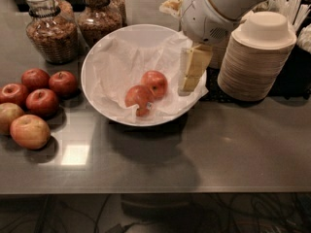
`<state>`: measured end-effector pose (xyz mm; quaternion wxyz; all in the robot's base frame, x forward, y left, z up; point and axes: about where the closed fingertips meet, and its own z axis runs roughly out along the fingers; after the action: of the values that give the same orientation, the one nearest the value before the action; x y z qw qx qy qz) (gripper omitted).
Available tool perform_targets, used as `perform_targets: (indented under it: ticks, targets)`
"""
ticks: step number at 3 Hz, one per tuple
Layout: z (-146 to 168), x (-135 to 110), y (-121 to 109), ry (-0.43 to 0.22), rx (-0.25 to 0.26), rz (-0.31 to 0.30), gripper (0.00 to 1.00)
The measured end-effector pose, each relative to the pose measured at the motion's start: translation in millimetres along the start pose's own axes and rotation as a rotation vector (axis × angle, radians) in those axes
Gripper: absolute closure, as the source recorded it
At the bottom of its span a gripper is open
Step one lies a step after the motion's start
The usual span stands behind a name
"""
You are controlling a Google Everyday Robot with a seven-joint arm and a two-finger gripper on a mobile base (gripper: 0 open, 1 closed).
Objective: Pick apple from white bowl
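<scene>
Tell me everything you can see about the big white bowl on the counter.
The white bowl is large, wide, shallow and round, standing upright on the grey counter. Crumpled white paper lines it and spills over its right rim. Two apples lie inside, close together: the deep-red apple and a mottled apple with a small sticker. The gripper hangs above its right side, clear of both apples.
</scene>
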<state>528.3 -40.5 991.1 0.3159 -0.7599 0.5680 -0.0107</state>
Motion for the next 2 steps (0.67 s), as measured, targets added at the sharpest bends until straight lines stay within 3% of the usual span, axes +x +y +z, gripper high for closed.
perform_targets:
  ticks: [2]
  targets:
    - [41, -18, 13, -0.087, -0.084, -0.105, 0.00]
